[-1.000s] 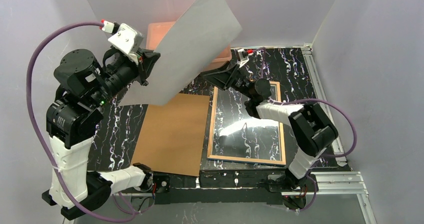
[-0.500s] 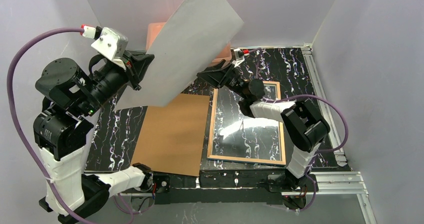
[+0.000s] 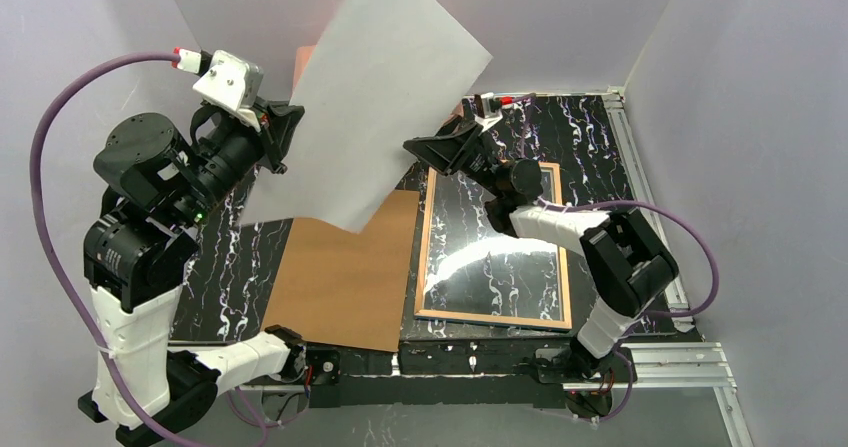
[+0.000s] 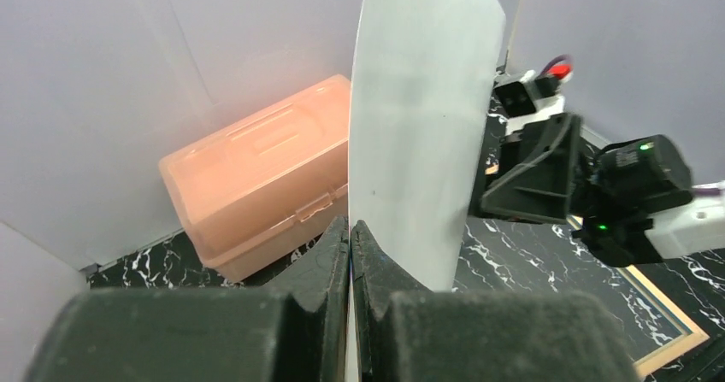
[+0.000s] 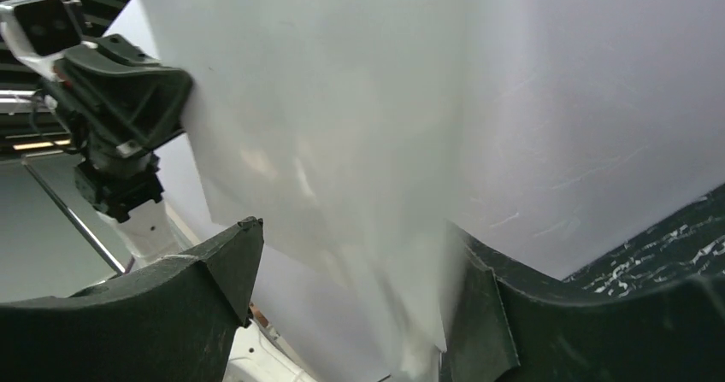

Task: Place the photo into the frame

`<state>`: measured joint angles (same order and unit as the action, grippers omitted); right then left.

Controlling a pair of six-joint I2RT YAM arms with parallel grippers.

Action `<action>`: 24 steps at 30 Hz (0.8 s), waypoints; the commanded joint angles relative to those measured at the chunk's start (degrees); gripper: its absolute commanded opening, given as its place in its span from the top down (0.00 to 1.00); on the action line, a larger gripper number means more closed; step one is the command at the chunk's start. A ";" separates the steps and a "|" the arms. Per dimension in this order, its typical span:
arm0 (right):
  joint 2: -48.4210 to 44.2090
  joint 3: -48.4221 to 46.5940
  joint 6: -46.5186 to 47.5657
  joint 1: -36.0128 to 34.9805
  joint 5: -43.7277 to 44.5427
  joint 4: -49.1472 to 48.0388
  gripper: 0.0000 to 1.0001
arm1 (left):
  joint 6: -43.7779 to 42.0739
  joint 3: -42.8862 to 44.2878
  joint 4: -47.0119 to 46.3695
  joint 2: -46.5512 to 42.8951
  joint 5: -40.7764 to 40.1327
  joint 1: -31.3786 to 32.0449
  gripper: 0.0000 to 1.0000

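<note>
We see the photo (image 3: 372, 97) held up in the air and tilted, its white back toward the top camera, over the back of the tabletop (image 3: 235, 267). The left jaws are pinched tight on its edge, as the left wrist view shows. The right jaws stand wide apart at the sheet's opposite edge. The paper sits blurred in the gap, and we cannot tell if it touches either side. The frame (image 3: 492, 318) lies flat on the right, with the brown board (image 3: 345, 267) just beside it. A peach box (image 4: 256, 185) stands by the back wall.
</note>
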<state>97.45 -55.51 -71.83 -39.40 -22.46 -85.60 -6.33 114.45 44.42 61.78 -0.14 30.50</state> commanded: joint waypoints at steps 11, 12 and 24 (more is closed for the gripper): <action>-13.15 6.50 3.20 0.28 0.74 -5.95 0.44 | -1.58 -4.11 -6.42 -1.22 -11.31 0.17 1.00; -14.04 6.75 4.09 0.22 1.10 -4.32 0.49 | -1.54 -4.62 -6.84 -1.36 -11.58 0.17 1.00; -24.71 -0.32 16.53 2.05 4.50 37.11 0.99 | -0.58 -9.55 -2.04 -1.41 -8.34 0.19 0.70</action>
<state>78.26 -50.30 -62.67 -38.92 -20.40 -71.55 -6.96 105.78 39.59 60.12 -9.85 30.50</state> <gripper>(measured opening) 0.033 0.164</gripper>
